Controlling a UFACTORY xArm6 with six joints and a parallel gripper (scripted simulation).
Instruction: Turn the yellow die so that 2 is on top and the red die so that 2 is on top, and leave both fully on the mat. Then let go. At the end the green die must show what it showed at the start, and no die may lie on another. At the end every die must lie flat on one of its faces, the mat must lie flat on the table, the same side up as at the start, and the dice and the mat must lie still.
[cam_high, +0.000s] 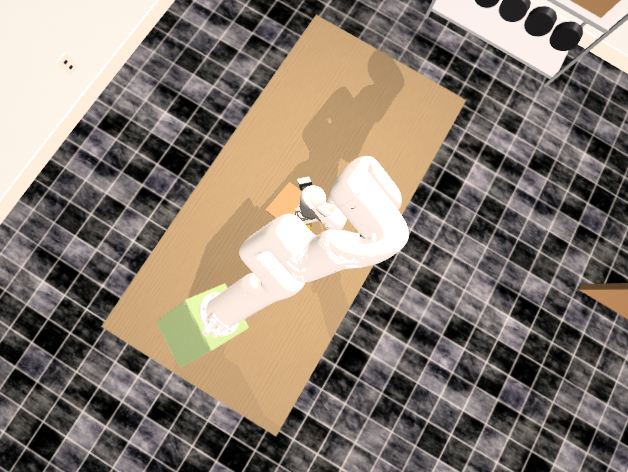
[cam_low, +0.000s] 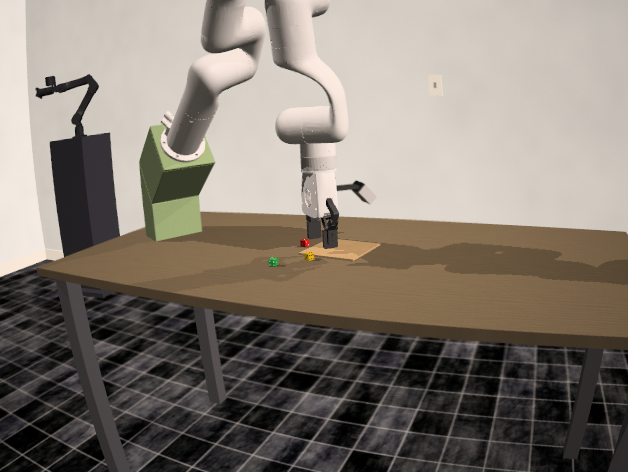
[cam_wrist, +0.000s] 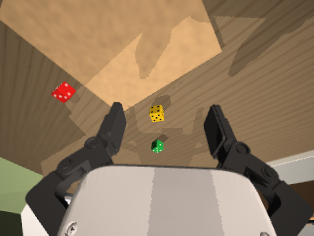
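Note:
The yellow die lies on the table just outside the mat, close to its edge; several pips show on its faces. The red die lies on the table beside another edge of the mat, with several pips showing. The green die lies on the table, farther from the mat than the yellow one. My gripper is open and empty, pointing down above the mat's dice-side part. Top numbers are too small to read surely. The arm hides red and green in the top view.
The green pedestal carries the arm at one end of the wooden table. Arm shadows cross the table and part of the mat. A dark stand is behind the table at the left.

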